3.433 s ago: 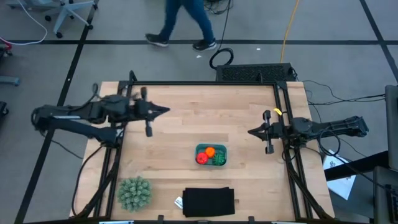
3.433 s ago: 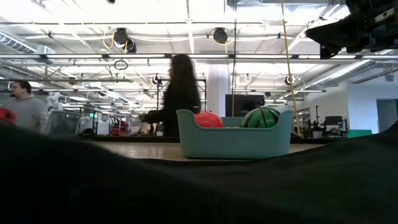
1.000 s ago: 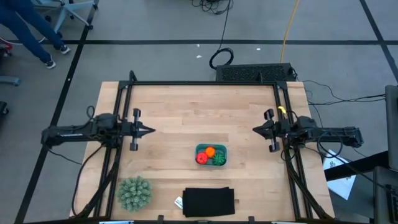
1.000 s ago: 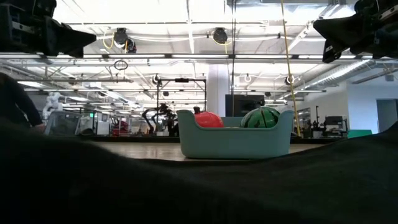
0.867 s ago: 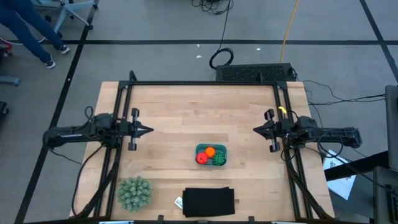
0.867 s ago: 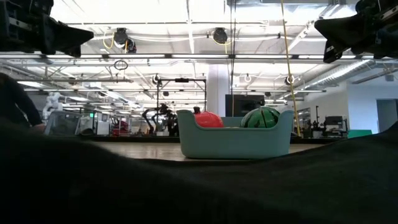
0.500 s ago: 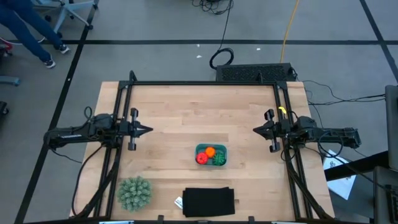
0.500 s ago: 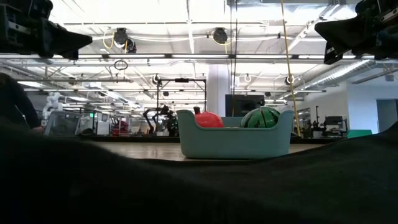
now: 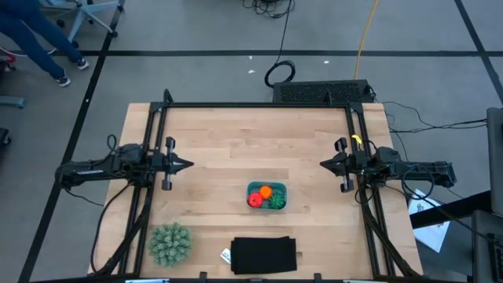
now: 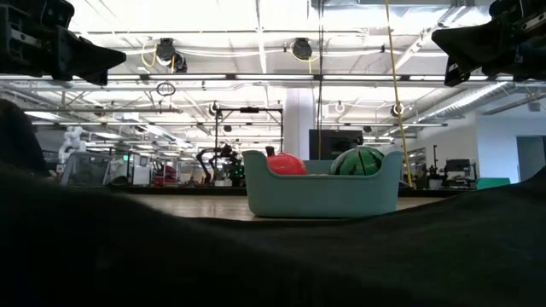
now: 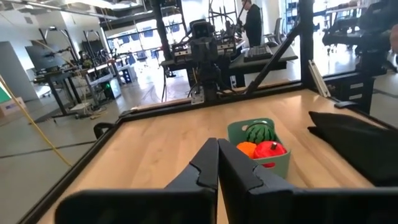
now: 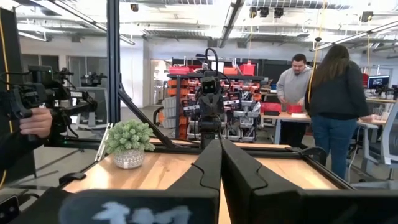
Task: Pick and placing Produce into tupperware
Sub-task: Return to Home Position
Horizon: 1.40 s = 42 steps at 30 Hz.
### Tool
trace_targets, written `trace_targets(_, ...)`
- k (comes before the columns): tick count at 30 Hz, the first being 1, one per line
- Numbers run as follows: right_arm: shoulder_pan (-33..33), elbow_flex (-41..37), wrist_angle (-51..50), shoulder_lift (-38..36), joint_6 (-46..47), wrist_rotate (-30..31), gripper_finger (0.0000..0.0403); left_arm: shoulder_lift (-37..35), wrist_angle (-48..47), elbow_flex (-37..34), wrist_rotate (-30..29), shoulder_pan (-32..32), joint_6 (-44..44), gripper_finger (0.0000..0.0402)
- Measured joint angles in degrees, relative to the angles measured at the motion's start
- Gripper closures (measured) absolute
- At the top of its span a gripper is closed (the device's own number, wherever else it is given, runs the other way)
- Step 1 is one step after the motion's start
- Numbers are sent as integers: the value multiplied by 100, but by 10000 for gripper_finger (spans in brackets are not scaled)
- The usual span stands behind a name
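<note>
The teal tupperware (image 9: 267, 196) sits on the table's near middle and holds all three pieces of produce: the red one (image 9: 255, 201), the orange ball (image 9: 266, 191) and the dark green striped ball (image 9: 277, 201). The low view shows the tupperware (image 10: 322, 194) with the red piece (image 10: 287, 164) and the striped ball (image 10: 357, 160) above its rim. My left gripper (image 9: 191, 164) is shut, raised over the table's left side. My right gripper (image 9: 322, 164) is shut, raised over the right side. In the left wrist view the tupperware (image 11: 261, 149) lies beyond the shut fingers (image 11: 217, 163).
A potted pale green spiky plant (image 9: 169, 244) stands near the table's near left corner. A flat black rectangle (image 9: 264, 255) lies at the near edge, with a small white tag (image 9: 225, 255) beside it. People stand in the room beyond the table in the wrist views.
</note>
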Motion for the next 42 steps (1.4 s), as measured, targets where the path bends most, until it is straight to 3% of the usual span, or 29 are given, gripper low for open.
trace_targets(17, 0, -2, 194, 2, 235, -4, 403, 0, -19, 0, 86, 0, -231, 399)
trace_targets(24, 0, -2, 110, 2, 205, -4, 403, 2, -18, 0, 89, 0, -242, 382)
trace_targets(32, 0, -2, 119, 2, 195, -4, 403, 2, -19, 0, 90, 0, -162, 399)
trace_targets(42, 0, -2, 119, 2, 193, -6, 403, 4, -13, 0, 91, 0, -146, 371)
